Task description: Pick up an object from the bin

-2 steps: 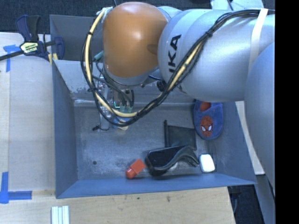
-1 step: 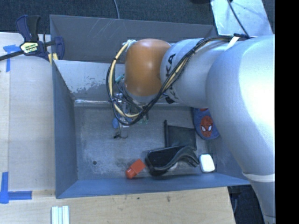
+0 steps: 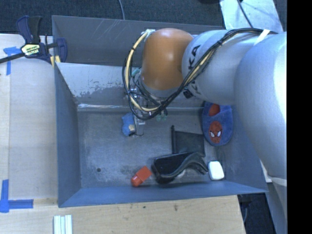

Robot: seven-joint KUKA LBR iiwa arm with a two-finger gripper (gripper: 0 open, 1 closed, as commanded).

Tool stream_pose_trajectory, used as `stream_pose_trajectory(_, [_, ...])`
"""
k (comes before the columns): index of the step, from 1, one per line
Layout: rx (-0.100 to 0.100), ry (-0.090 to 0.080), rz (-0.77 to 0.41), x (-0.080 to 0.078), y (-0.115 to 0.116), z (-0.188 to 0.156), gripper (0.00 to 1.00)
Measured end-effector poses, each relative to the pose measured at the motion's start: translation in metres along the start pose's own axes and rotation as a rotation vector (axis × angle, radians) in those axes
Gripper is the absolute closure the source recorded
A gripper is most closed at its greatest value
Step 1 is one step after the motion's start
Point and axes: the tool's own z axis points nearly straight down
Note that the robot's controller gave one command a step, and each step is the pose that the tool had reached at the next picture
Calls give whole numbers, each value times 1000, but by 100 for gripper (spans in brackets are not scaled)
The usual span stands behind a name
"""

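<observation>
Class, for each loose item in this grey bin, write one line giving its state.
Small blue lump: on floor beside gripper.
Small orange block: lying by front wall.
Black curved shoe: on its side, front.
Small white block: by shoe's right end.
Blue Spider-Man slipper: face up, right side.
Black flat sheet: lying flat, centre.

Blue Spider-Man slipper (image 3: 217, 126) at right, black flat sheet (image 3: 187, 141) just beside it. Lower down, black shoe (image 3: 178, 165) lies between orange-red piece (image 3: 141, 176) and white block (image 3: 216, 170), near both
</observation>
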Motion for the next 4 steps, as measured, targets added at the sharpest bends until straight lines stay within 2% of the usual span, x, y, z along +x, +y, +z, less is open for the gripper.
stream_pose_trajectory(1, [-2,6,-300,6,-13,-1,0])
stream_pose_trajectory(2, [-3,8,-354,5,-17,34,0])
stream_pose_trajectory(3, [-3,6,-350,5,-17,33,0])
stream_pose_trajectory(4, [-3,4,-350,4,-17,32,100])
